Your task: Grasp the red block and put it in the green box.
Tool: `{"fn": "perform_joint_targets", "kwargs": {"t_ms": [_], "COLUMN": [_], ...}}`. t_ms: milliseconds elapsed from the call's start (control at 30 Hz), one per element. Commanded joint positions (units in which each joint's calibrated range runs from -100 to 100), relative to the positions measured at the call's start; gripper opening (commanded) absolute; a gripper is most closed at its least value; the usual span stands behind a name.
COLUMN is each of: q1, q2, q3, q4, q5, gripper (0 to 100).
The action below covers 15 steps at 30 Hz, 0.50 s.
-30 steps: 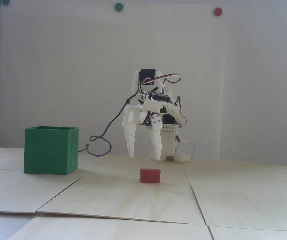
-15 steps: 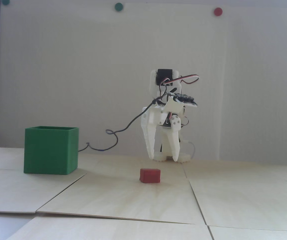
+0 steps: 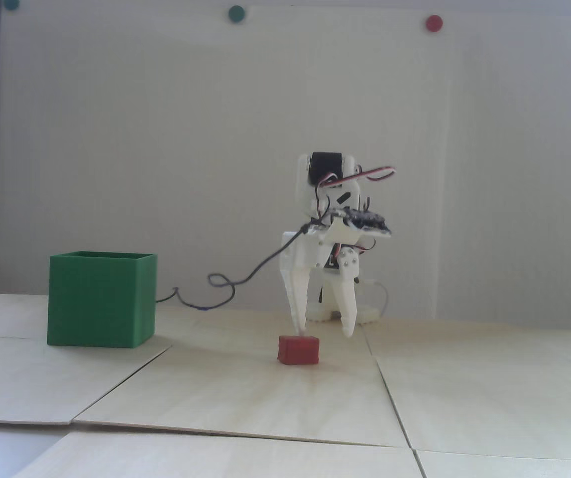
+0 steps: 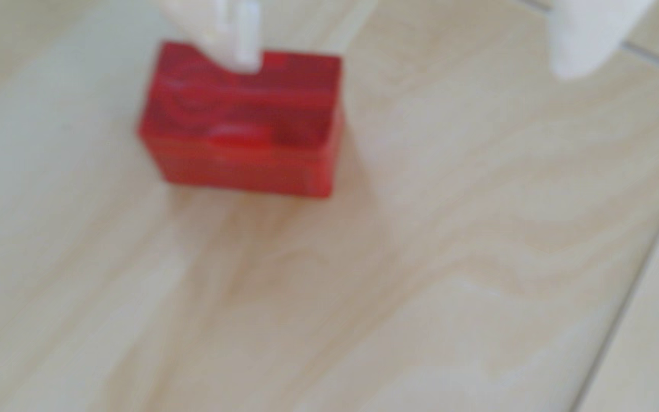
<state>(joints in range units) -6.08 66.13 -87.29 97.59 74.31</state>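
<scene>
Red block sits on the desk, well apart from the green box. My end effector hangs spread above it, one fingertip over its top, misaligned for straddling.

The fixed view sat low at table height, facing the white wall across the pale wooden tabletop. The wrist view looked steeply down from close range, blurred. Both shared the small matte red rectangular block.
</scene>
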Motion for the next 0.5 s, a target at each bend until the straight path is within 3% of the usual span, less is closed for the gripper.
{"fn": "perform_joint_targets", "kwargs": {"t_ms": [0,367,467], "q1": [0.6,0.9,1.4], "q2": [-0.9,-1.7,-4.9], "q3": [-4.2,-4.3,-4.2], "q4": [1.7,1.7,1.7], "q5": [0.0,-0.1,-2.8], "gripper": [26,27,27]}}
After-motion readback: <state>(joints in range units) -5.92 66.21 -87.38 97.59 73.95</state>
